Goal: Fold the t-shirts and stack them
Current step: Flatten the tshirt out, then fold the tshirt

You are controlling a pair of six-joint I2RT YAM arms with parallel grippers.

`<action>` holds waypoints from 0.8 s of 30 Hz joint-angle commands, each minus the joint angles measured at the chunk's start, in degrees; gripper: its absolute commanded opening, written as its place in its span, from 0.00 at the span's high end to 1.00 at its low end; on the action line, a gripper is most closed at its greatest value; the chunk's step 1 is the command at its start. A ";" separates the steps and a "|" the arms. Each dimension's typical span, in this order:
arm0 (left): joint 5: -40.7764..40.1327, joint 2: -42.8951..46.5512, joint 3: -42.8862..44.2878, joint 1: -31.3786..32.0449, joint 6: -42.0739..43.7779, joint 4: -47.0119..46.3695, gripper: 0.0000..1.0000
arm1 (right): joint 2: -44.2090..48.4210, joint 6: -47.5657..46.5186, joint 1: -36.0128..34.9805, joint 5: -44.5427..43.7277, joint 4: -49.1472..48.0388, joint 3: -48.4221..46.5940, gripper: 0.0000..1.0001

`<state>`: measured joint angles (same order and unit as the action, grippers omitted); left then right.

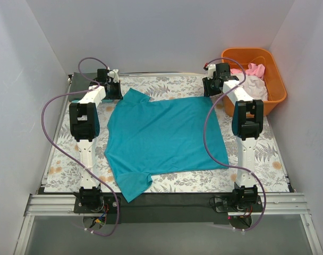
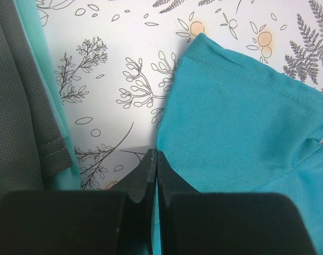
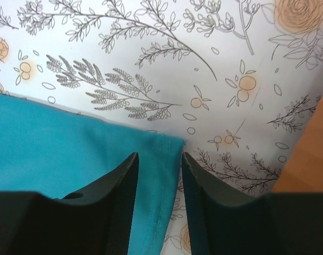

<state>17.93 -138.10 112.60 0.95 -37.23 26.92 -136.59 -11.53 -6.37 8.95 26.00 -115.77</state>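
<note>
A teal t-shirt lies spread flat on the floral table covering, with one sleeve at the far left and one at the near edge. My left gripper is low at the far-left sleeve. In the left wrist view its jaws are shut at the edge of the teal cloth, and a teal sliver shows between them. My right gripper is at the shirt's far-right hem corner. It is open in the right wrist view, with the hem corner between the fingers.
An orange tub at the back right holds a pink shirt and a white shirt. Its wall shows in the right wrist view. A dark grey shirt lies over teal cloth just left of my left gripper. White walls enclose the table.
</note>
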 commanded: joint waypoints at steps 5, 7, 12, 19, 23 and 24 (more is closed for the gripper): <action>0.79 2.75 1.22 -0.25 0.50 -0.02 1.00 | -1.83 1.51 0.31 -1.56 -3.06 -2.27 0.63; 0.96 2.75 1.22 -0.25 0.50 -0.11 1.00 | -2.36 1.42 0.39 -1.74 -3.06 -2.36 0.64; 0.70 2.75 0.78 -0.25 0.32 0.06 1.00 | -4.20 1.16 0.39 -3.06 -3.67 -2.36 0.64; 0.35 2.40 0.96 -0.25 0.85 0.59 1.00 | -4.12 1.07 0.48 -1.48 -3.76 -1.66 0.85; 0.26 2.40 1.48 -0.25 0.76 0.77 1.00 | -2.46 0.81 0.39 0.01 -3.67 -1.39 0.99; 0.35 2.49 1.57 -0.25 0.67 0.77 1.00 | -1.84 0.72 0.48 0.54 -3.67 -0.87 0.99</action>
<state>18.04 -138.10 112.60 0.95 -37.06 26.96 -139.70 -10.66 -6.33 8.01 22.48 -116.53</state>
